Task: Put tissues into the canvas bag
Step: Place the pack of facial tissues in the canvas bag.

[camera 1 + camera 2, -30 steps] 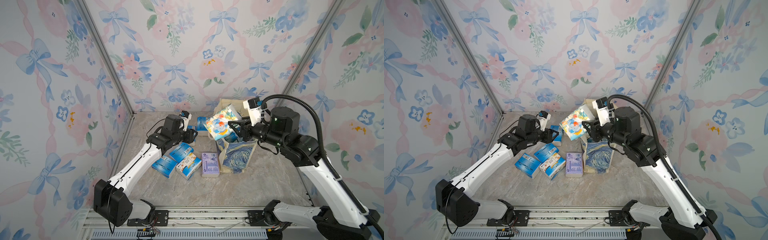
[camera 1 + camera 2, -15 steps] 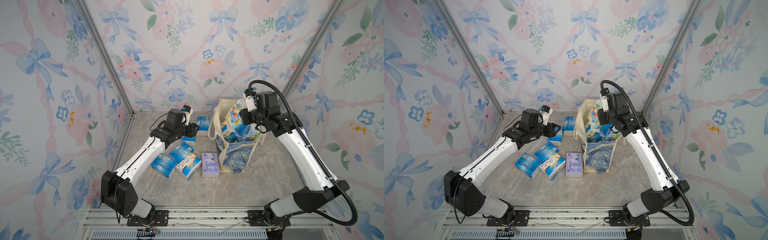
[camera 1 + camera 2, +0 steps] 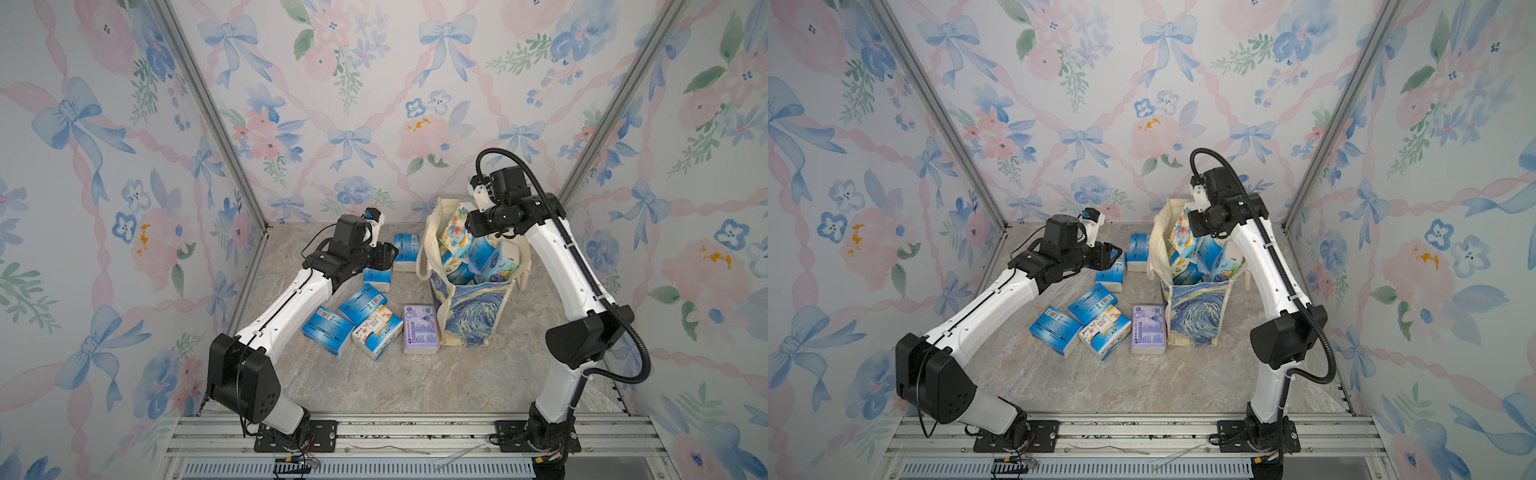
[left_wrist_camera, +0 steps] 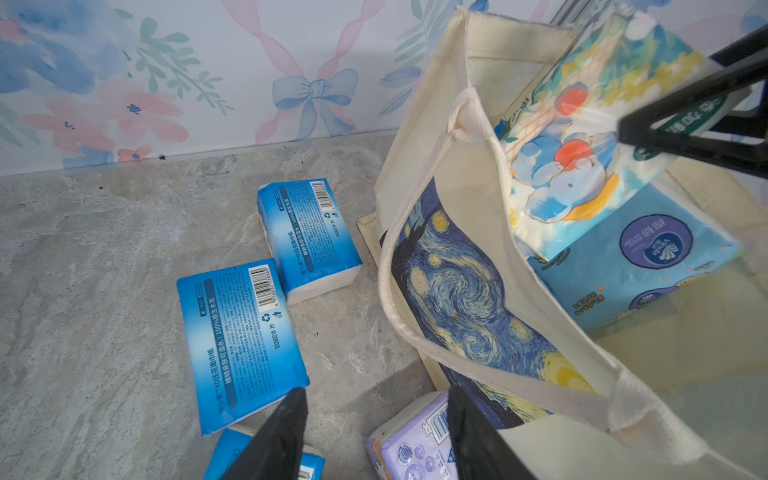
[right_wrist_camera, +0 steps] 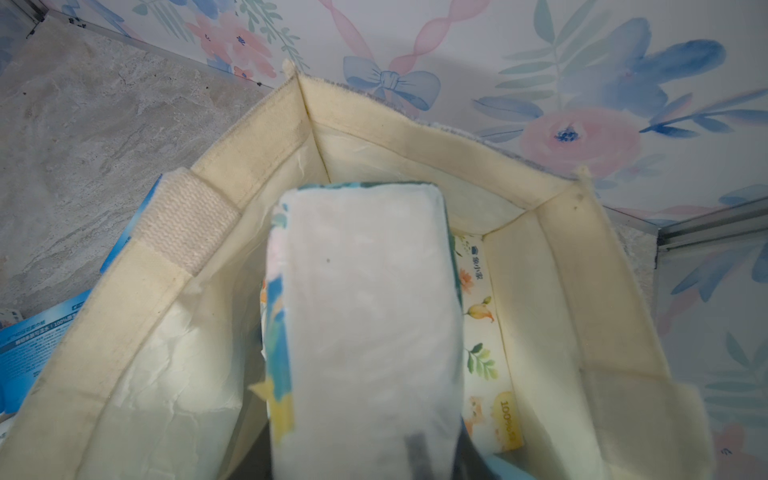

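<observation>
The canvas bag [image 3: 471,318] [image 3: 1196,309] stands upright at the back right, its mouth open, with several tissues inside. My right gripper [image 3: 471,226] [image 5: 370,457] reaches into the mouth, shut on a flat cartoon-print pack [image 3: 455,232] [image 5: 365,311] [image 4: 573,137] that stands on end in the bag. Several packs lie loose on the floor left of the bag: blue ones [image 3: 406,251] [image 3: 328,330] [image 4: 241,336] and a lilac one [image 3: 420,328] [image 4: 415,449]. My left gripper [image 3: 390,255] [image 4: 376,401] hangs open over them, nothing between its fingers.
The bag's rope handle [image 3: 422,257] [image 4: 399,299] droops over its left side toward the left gripper. The floral back wall [image 3: 374,145] rises right behind the bag. A metal rail [image 3: 415,428] runs along the front edge.
My right gripper has carried the cartoon-print pack down from above the bag into its mouth. The left gripper has moved a little toward the bag and its jaws stand slightly wider.
</observation>
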Controlling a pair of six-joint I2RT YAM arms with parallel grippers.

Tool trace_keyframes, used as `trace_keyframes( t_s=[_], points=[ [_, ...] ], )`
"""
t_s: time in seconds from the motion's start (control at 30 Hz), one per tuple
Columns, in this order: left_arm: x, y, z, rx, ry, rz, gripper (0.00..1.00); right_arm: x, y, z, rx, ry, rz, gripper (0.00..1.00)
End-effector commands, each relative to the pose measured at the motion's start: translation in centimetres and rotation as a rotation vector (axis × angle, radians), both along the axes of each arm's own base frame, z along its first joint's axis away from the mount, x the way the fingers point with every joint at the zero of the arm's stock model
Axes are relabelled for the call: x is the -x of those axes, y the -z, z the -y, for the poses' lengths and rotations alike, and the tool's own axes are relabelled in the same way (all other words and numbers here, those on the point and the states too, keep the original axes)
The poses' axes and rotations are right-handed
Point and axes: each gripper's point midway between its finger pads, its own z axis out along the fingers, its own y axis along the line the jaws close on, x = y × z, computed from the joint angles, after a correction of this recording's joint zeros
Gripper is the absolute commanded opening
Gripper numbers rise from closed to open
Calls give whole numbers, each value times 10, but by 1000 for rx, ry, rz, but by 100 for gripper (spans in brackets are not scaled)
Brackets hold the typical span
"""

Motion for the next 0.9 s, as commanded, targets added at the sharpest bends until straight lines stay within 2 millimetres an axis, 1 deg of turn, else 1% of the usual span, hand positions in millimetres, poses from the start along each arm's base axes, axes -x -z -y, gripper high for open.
trace_keyframes(
  t_s=[0.0,0.13,0.3,0.33,0.37,0.47,0.5,0.6,0.7,0.83,0.87],
  points=[
    [-7,-11,1,19,4,28,57,15,24,-1,17,-54,-141,43],
    [-10,-14,2,22,11,33,57,5,44,-1,6,-47,-199,45],
    [-11,-13,4,23,17,30,57,-10,59,5,11,-17,-219,50],
    [-12,-13,3,24,16,29,57,-13,61,6,16,-10,-219,53],
    [-11,-13,4,25,19,28,57,-15,62,8,19,1,-219,59],
    [-11,-13,5,28,24,28,59,-19,63,13,25,22,-214,66],
    [-12,-13,6,27,24,27,59,-19,62,13,27,25,-207,68],
    [-13,-12,7,28,28,24,60,-19,52,14,14,32,-170,80],
    [-14,-9,8,30,29,16,60,-15,31,14,-16,38,-97,86],
    [-16,-6,9,30,30,9,60,-5,-5,15,-66,42,12,94],
    [-16,-6,10,31,30,8,60,-1,-16,17,-77,46,46,97]
  ],
)
